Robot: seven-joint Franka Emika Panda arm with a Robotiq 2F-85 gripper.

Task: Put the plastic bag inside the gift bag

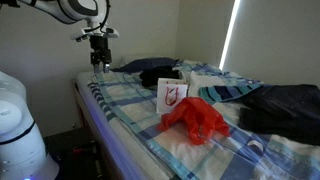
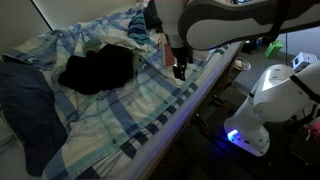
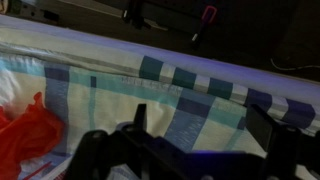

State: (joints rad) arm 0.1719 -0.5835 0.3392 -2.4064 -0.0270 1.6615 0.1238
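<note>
Wrist view shows the end effector (image 3: 200, 140) spread apart, with nothing between its two sides but the checked surface (image 3: 190, 95) below. The red plastic bag (image 3: 28, 135) appears only as a crumpled corner at the far left edge, so it lies off to one side of the end effector and well apart from it.

In an exterior view the plastic bag (image 1: 196, 120) is a low heap with no clear long axis. It sits just in front of the upright white gift bag (image 1: 171, 95). Both are farther along the surface than the end effector (image 1: 98, 55), which hangs high above the surface's edge.

In an exterior view the arm (image 2: 215, 25) seems to hide the plastic bag, but the gift bag and a dark garment (image 2: 95, 70) show. I judge the coming move to be sideways travel, then a descent.
</note>
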